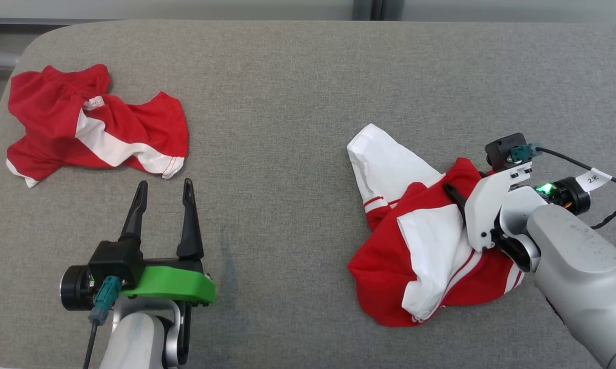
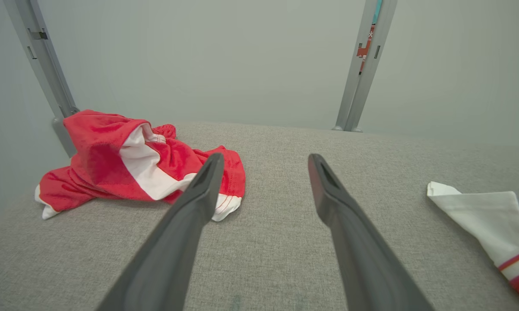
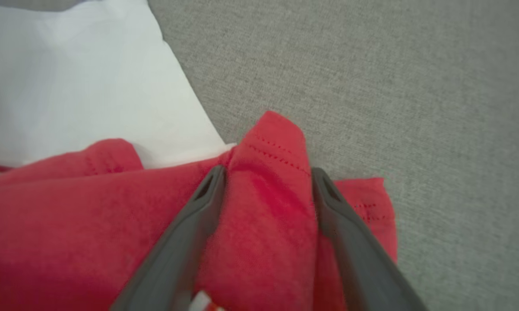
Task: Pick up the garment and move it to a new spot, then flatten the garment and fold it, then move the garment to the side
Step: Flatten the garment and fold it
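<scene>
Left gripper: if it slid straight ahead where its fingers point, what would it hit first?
Probably the wall behind the table, after passing above the crumpled red and white garment, which lies just ahead of one finger of the left gripper; between the fingers the way looks free.

right hand [image 1: 455, 195] largely hidden behind its wrist, garment [image 2: 492, 216] cut by edge

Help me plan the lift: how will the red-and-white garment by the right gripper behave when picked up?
Probably floppy: the red-and-white garment lies crumpled in soft folds. Likely light: thin cloth. The open right gripper straddles one raised fold, so other layers may trail.
</scene>
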Controlling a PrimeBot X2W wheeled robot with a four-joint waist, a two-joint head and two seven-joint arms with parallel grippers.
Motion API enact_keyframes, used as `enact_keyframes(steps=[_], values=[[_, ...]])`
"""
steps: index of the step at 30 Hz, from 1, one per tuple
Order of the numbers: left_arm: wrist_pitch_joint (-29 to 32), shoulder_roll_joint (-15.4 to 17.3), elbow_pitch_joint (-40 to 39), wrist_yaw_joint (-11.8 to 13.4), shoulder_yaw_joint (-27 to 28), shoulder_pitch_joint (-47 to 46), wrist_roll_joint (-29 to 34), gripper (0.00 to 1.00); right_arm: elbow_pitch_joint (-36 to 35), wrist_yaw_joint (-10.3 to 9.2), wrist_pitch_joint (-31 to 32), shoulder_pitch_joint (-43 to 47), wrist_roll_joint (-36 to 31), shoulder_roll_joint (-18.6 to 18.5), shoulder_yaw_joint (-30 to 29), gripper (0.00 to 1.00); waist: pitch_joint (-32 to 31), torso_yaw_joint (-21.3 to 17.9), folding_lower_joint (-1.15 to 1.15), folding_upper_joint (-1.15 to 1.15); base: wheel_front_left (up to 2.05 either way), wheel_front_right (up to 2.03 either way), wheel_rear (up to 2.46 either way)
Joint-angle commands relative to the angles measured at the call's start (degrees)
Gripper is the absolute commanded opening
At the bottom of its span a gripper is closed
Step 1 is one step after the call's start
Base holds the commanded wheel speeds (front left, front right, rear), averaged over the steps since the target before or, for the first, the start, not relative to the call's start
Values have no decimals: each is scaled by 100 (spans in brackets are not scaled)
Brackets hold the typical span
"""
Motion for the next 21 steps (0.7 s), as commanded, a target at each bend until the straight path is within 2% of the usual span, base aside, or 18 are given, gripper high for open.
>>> enact_keyframes(steps=[1,2,7,13,21], values=[[-1,14,4,5,22,-14,-5,100,77,5,144,214,101,28,188,37,-18,-27,0,0,0,0,0],[-1,14,7,1,22,-14,-5,100,25,5,39,188,180,12,223,0,-23,-39,0,0,0,0,0],[-1,14,-7,-6,8,-51,19,100,73,-3,-778,-241,12,-234,110,0,-42,-81,0,0,0,0,0],[-1,15,-17,-37,73,-54,61,100,255,-1,-1606,-752,-384,-218,-77,0,-86,-84,0,0,0,0,0],[-1,15,-38,-24,99,67,1,100,-98,0,-2301,-1159,-801,504,122,0,-235,31,0,0,0,0,0]])
